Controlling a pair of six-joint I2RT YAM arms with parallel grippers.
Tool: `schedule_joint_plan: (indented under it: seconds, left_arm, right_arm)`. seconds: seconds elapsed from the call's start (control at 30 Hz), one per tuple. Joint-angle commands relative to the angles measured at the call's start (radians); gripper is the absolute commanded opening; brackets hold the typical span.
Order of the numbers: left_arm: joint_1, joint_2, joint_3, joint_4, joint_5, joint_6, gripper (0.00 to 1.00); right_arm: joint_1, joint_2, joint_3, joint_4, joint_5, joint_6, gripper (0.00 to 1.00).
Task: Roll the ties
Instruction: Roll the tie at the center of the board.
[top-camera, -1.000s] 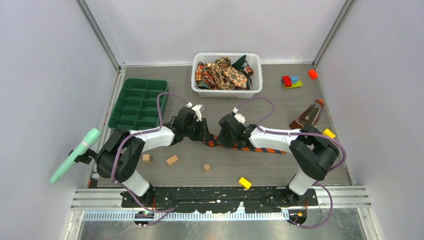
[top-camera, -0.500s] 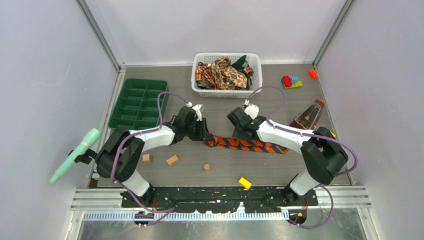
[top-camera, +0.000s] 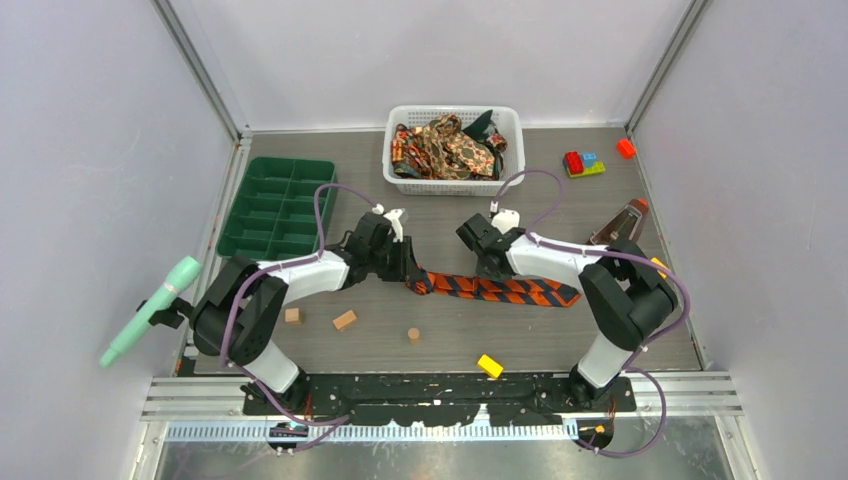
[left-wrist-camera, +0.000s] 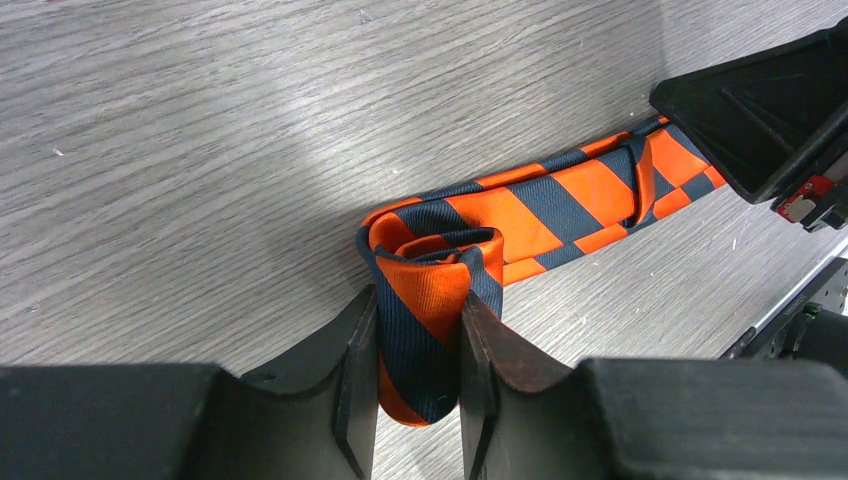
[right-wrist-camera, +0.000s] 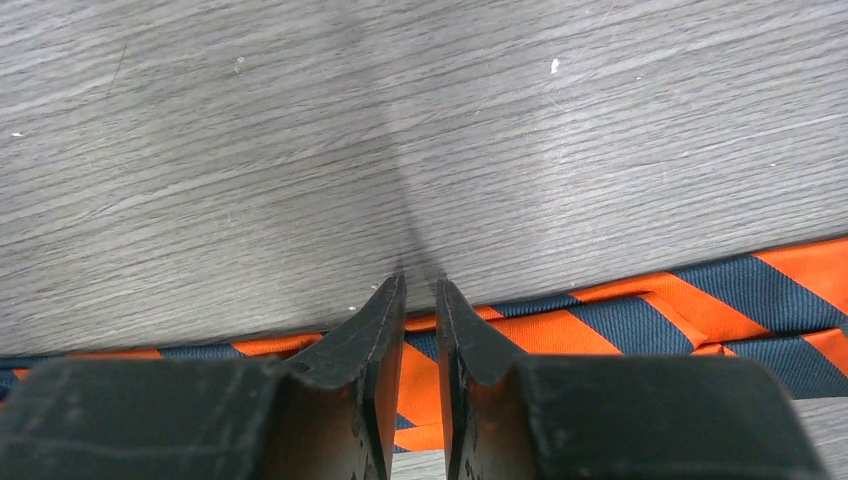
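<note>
From the top external view, the orange-and-dark striped tie (top-camera: 500, 290) lies flat across the middle of the worktop (top-camera: 560, 200), running left to right. The left pincer (top-camera: 410, 275) sits at the tie's left end. The right pincer (top-camera: 492, 270) is down on the tie's far edge, nearer its middle. At the back stands a white mesh basket (top-camera: 455, 108) holding a heap of patterned ties (top-camera: 450, 148). A green compartment tray (top-camera: 278, 205) is at the left.

From the left wrist view, the striped tie's (left-wrist-camera: 520, 205) end is curled into a small loose roll. The left pincer (left-wrist-camera: 418, 305) is clamped narrowly on that roll, one finger on either side. The right pincer's black body (left-wrist-camera: 760, 110) is above the tie farther along.

From the right wrist view, the right pincer (right-wrist-camera: 420, 290) is nearly closed, with a thin slit between its fingers. The striped tie (right-wrist-camera: 640, 315) lies under it, and orange cloth shows in the slit. Whether any fabric is pinched cannot be told.
</note>
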Motion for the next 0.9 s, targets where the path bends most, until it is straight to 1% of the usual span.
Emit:
schedule_joint_plan:
  seconds: [0.0, 0.27, 0.37, 0.43, 0.67, 0.87]
  left_arm:
    - [0.003, -0.036, 0.018, -0.021, -0.012, 0.009, 0.31]
    - [0.003, -0.036, 0.036, -0.026, -0.028, 0.007, 0.3]
    - [0.003, -0.032, 0.045, -0.026, -0.028, 0.006, 0.3]
    - [0.003, -0.028, 0.051, -0.026, -0.027, 0.01, 0.3]
    - [0.003, -0.029, 0.074, -0.103, -0.036, 0.045, 0.3]
    - [0.003, -0.041, 0.085, -0.139, -0.062, 0.07, 0.3]
  right_arm:
    - [-0.009, 0.013, -0.021, 0.033, 0.009, -0.01, 0.24]
    - [-0.006, -0.052, -0.127, 0.008, -0.01, 0.062, 0.19]
    - [0.015, -0.074, -0.168, -0.009, -0.012, 0.09, 0.18]
    - [0.037, -0.086, -0.18, -0.026, -0.009, 0.113, 0.18]
    - [0.126, -0.1, -0.185, -0.09, -0.001, 0.2, 0.18]
    - [0.171, -0.137, -0.173, -0.135, 0.004, 0.245, 0.18]
